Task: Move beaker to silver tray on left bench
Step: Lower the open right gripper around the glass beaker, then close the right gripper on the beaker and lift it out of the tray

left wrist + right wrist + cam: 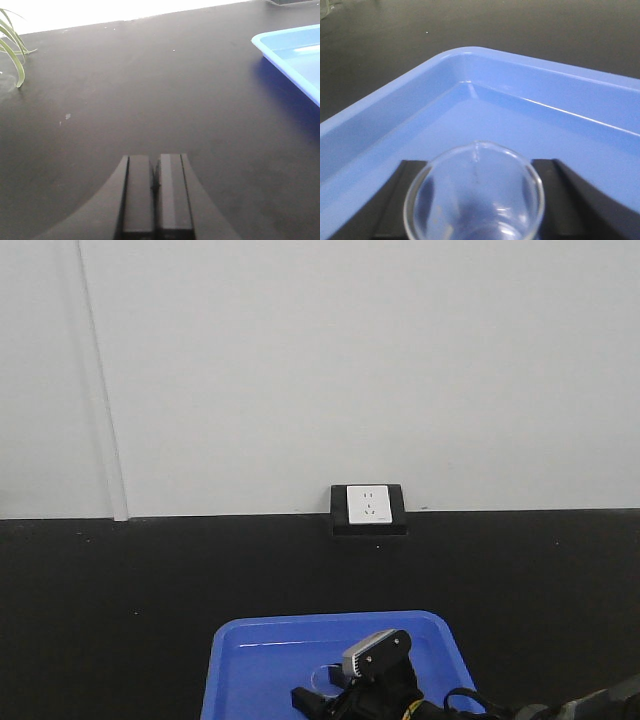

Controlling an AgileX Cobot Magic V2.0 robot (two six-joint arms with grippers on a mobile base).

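Right wrist view: small clear glass beaker (475, 200), open rim toward the camera, seated between the two black fingers of the right gripper (477, 170), one finger pressed to each side of the glass wall. Directly beneath and beyond, the floor and rounded far corner of a blue tray (470, 65). Beaker inside the tray's outline, near that corner but apart from the walls; impossible to tell whether standing on the tray floor or raised just above it. Past the tray rim, a matte black bench (395, 30). Left wrist view: left gripper (155, 165) low over the bare black bench, its two dark fingers closed flat against each other with nothing between them. One corner of the blue tray at the right edge of this view, well apart from the fingers; a few thin green plant leaves (12, 55) at the far left. Front view: blue tray at bottom centre on the black bench, right arm's wrist and small grey camera housing (377, 650) over it. Behind, a white wall (350, 360) with a white socket (369, 504) in a black frame at the line between wall and bench.
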